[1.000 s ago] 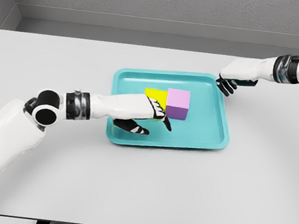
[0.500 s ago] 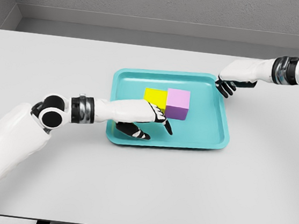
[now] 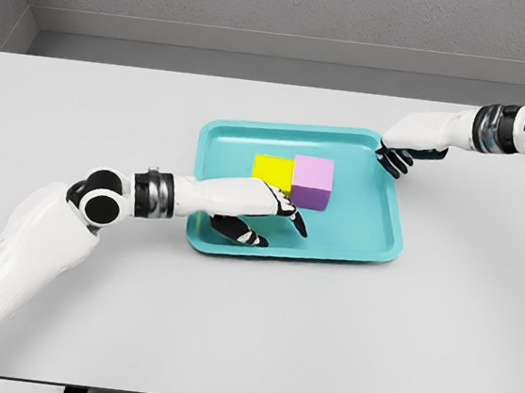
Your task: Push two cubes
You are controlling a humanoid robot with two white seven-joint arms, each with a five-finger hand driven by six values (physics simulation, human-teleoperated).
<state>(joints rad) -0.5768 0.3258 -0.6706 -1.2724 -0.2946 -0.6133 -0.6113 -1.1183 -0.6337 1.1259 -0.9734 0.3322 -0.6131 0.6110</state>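
Observation:
A yellow cube (image 3: 272, 171) and a pink-and-purple cube (image 3: 312, 181) stand side by side, touching, in the middle of a teal tray (image 3: 372, 237). My left hand (image 3: 259, 211) lies over the tray's near half, just in front of the yellow cube, with fingers spread and holding nothing; one fingertip points toward the purple cube's near left corner. My right hand (image 3: 393, 155) hovers at the tray's far right corner, fingers relaxed and empty.
The tray sits in the centre of a light grey table (image 3: 112, 103). A grey wall runs along the table's far edge. The left forearm crosses the tray's left rim.
My left hand has drawn back toward me, uncovering more of the yellow cube. The right hand has shifted slightly left toward the tray's corner. The cubes have not moved.

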